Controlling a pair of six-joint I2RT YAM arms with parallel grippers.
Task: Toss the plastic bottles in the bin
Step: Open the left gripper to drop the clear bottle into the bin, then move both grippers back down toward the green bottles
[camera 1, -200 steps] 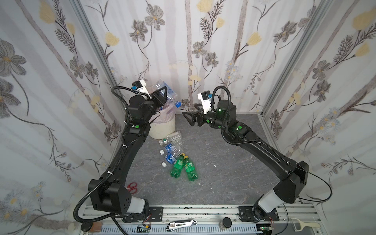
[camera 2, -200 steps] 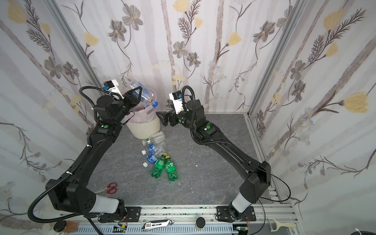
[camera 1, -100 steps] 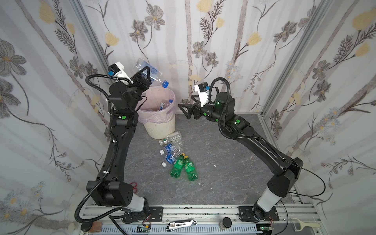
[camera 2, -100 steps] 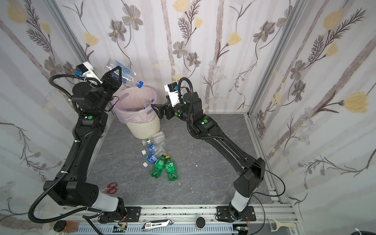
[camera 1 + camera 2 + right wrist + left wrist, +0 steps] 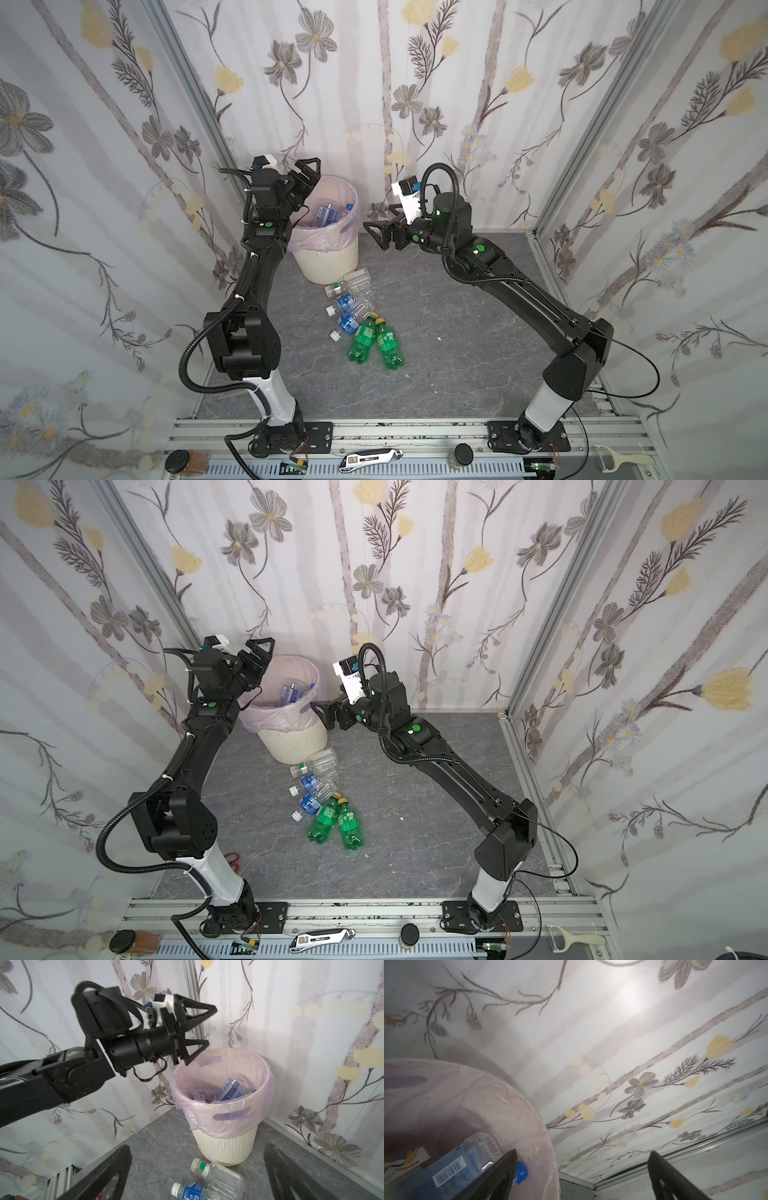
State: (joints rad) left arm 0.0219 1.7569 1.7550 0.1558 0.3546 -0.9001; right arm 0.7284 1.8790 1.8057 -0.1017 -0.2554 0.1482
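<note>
Bottles (image 5: 351, 297) lie on the worktop just beside the bin (image 5: 328, 259). They look empty, light, thin-walled and slippery, so they are best pinched mid-body. Blue-labelled ones (image 5: 228, 1088) sit inside the pink-lined bin. Left claw (image 5: 211, 1026) hangs wide and empty over the bin's rim; right claw (image 5: 373, 236) gapes empty beside the bin.

A cream ribbed bin (image 5: 328, 264), lined with a pink bag, is stood at the far left, with blue-labelled bottles (image 5: 327, 214) inside. Several clear bottles (image 5: 357, 282) and two green bottles (image 5: 363, 338) are laid on the surface just nearer.
</note>
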